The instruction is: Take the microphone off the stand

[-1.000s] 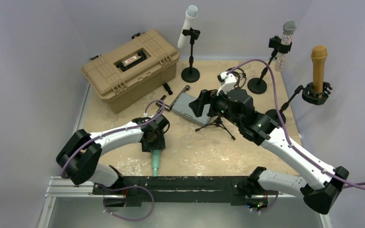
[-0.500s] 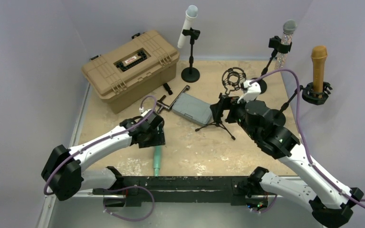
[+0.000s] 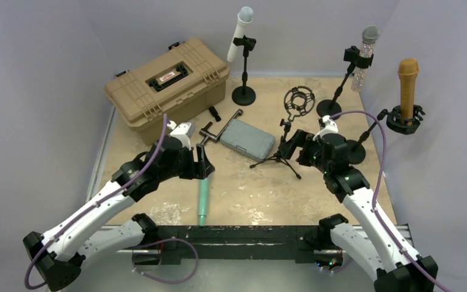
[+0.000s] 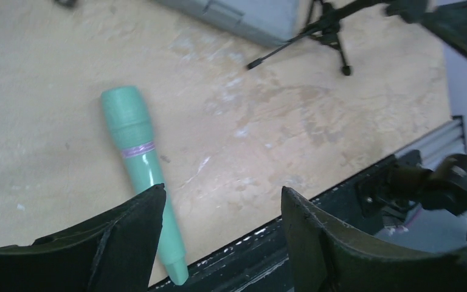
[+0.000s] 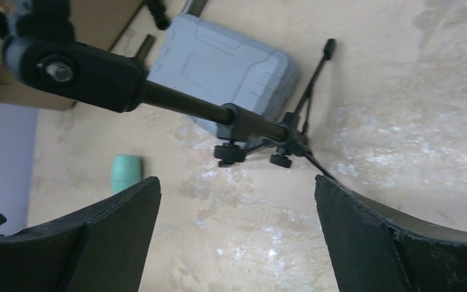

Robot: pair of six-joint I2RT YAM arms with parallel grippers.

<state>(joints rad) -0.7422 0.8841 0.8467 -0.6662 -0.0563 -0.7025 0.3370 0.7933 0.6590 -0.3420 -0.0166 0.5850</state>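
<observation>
Left end effector (image 4: 222, 204) hangs partly open with nothing in it, just above the green microphone (image 4: 135, 159), which lies flat on the counter (image 4: 292, 121), apart from the tripod stand (image 3: 278, 157). Right end effector (image 5: 237, 188) is spread wide, empty, hovering by the stand's pole near the gray case (image 5: 231, 67). Mic's tail end points toward the near edge, head toward the case.

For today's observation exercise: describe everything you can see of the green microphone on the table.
The green microphone is mint-coloured and looks like smooth plastic: a thicker rounded head, a thin purple band below it, a body tapering to a narrow tail. It lies flat on the tan table, on no stand, tail towards the near edge. The open left gripper is above it, not holding it.
</observation>
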